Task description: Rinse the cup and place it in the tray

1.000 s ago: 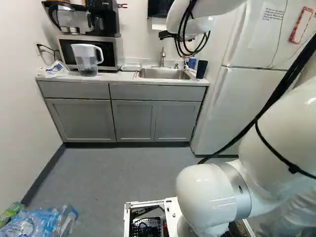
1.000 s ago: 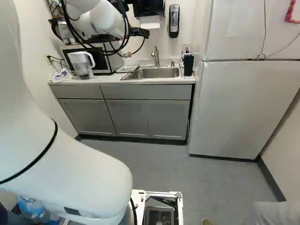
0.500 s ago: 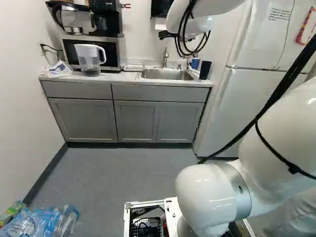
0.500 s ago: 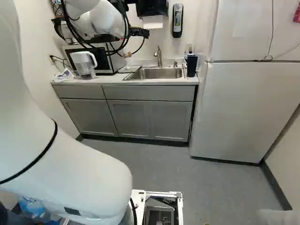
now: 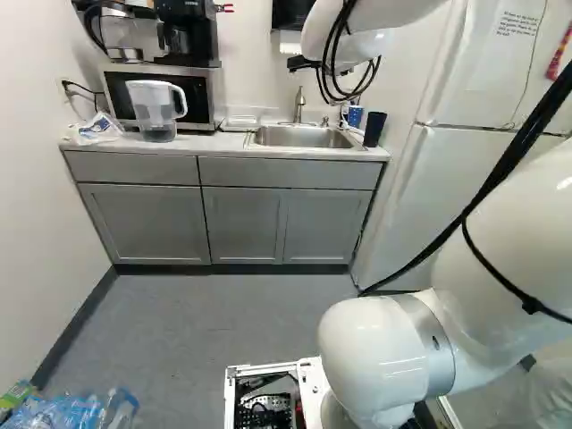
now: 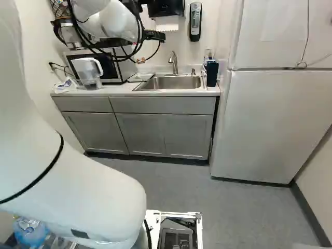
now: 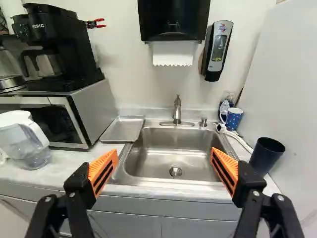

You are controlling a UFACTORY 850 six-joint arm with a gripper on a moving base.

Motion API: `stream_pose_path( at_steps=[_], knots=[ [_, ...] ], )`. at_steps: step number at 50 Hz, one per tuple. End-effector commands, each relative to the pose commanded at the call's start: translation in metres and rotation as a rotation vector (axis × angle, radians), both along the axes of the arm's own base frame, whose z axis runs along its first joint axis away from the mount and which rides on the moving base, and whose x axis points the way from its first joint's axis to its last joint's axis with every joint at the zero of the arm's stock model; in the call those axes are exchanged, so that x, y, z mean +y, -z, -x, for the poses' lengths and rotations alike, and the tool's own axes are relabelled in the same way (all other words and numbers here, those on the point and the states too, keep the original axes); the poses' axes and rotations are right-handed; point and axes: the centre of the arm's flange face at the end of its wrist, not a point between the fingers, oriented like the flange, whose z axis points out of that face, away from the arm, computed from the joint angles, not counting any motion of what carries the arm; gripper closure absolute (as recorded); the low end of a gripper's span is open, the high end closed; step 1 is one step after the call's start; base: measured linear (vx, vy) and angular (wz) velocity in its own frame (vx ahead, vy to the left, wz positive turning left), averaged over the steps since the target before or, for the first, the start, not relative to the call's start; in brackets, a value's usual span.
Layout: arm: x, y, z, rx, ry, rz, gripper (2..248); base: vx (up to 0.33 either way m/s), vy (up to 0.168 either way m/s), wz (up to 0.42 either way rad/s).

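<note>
I count one dark cup [image 7: 266, 155] and one spotted cup [image 7: 234, 119] (two, then) beside one sink [image 7: 148, 154], one tray [image 7: 122, 129] opposite; my gripper [image 6: 155, 36] stands with two fingers wide apart.

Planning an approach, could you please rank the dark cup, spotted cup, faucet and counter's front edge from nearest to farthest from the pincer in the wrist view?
1. Counter's front edge, ahead of the pincer.
2. Dark cup, between sink and fridge.
3. Faucet, behind sink, and spotted cup, back corner: too close to call.
</note>
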Motion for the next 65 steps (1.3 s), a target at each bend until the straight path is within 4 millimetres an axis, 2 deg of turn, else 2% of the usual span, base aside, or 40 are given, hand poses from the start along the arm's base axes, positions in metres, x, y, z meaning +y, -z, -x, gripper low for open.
stream_pose_path(
  at_steps=[22,65],
  knots=[
    [0.0,0.0,0.0,0.0,0.0,0.0,3,0.114,-0.004,-0.027],
    [0.0,0.0,0.0,0.0,0.0,0.0,3,0.131,-0.004,-0.254]
  ],
)
